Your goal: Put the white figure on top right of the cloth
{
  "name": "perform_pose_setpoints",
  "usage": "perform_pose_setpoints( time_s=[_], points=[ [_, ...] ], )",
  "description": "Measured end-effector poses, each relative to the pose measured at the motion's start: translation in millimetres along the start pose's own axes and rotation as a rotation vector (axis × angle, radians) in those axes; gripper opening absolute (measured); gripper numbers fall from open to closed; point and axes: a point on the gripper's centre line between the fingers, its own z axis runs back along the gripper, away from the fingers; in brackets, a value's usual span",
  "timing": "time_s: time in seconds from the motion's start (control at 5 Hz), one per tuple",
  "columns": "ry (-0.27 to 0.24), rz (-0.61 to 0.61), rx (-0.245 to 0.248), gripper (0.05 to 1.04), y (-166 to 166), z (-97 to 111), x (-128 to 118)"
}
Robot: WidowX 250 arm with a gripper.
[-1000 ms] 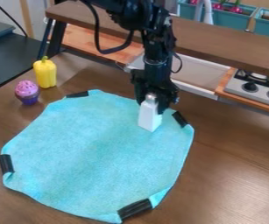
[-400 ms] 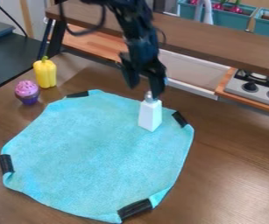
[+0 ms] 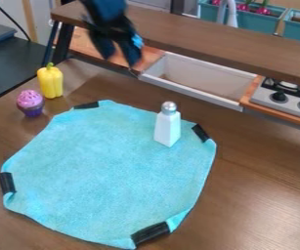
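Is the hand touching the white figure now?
Apart: in the camera view, the hand is up and left of the figure, with bare tabletop showing between them.

Bright turquoise cloth [image 3: 106,171], yellow pepper [image 3: 50,81].

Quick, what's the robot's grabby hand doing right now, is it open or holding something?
Gripper: open, holding nothing; the white shaker stands on the blue cloth.

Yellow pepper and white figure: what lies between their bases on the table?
Between the pepper and the figure, the camera view shows bare table, then a black strip, then bare blue cloth.
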Motion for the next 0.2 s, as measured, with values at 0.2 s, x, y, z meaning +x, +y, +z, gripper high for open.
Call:
perform_pose_setpoints(
  time_s=[0.2],
  points=[
    [0.159,-0.049,0.009,0.999,24.2,40.7,-18.9]
  ],
)
